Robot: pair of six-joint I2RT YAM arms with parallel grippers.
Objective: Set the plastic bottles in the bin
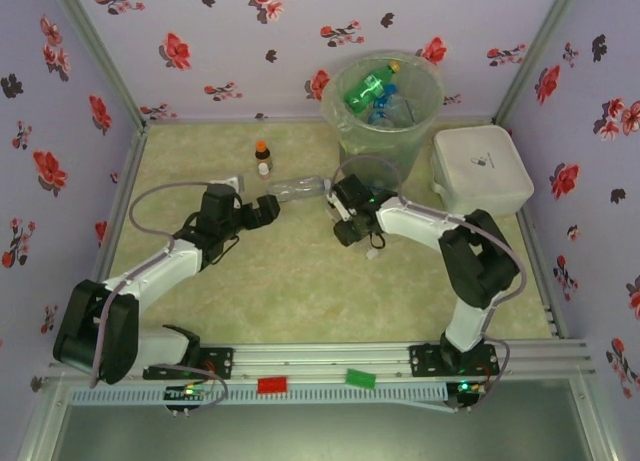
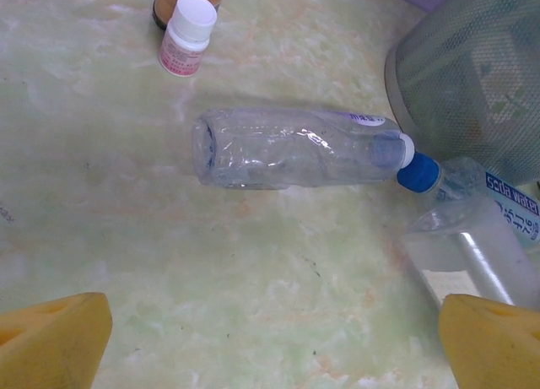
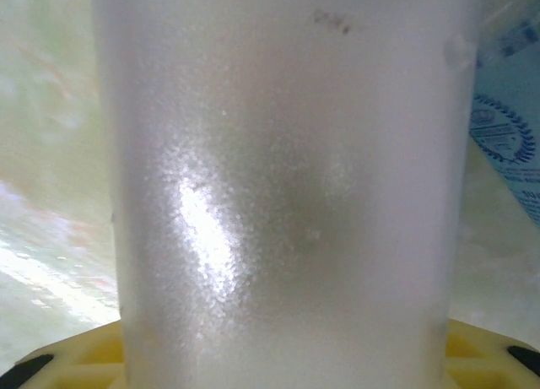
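1 clear bottle (image 2: 295,148), dented per L wrist

Two claws: left claw (image 1: 272,211), right claw (image 1: 342,209). One clear bottle (image 1: 298,189) between them, one labelled bottle (image 2: 510,205) beside the right claw. Beyond the left claw, one brown vial (image 1: 262,149), one white vial (image 1: 264,167). One bin (image 1: 340,121) holding one green bottle (image 1: 365,89) and clear ones (image 1: 398,109), number unclear. One box (image 1: 480,169).
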